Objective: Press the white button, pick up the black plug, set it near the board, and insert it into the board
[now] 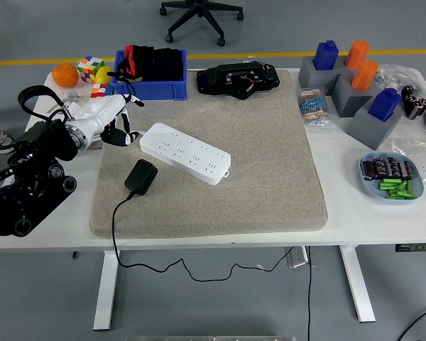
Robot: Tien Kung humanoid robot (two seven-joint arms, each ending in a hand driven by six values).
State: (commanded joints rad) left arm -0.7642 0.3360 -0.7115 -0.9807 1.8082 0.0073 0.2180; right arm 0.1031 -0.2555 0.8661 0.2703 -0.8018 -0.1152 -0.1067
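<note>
Left hand, mid-left of frame: I see fingers loosely curled, grasping nothing, tips just left of white power strip at centre. Black plug lies below strip on grey mat, cord trailing off counter w/ near edge.

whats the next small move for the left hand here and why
Probably ease the left hand a little right and down toward the far-left end of the white power strip. Its fingers hang just off that end, not visibly touching it, and hold nothing. The black plug lies loose on the grey mat beside the strip, so the press seems to come first. I cannot make out the button itself.
</note>
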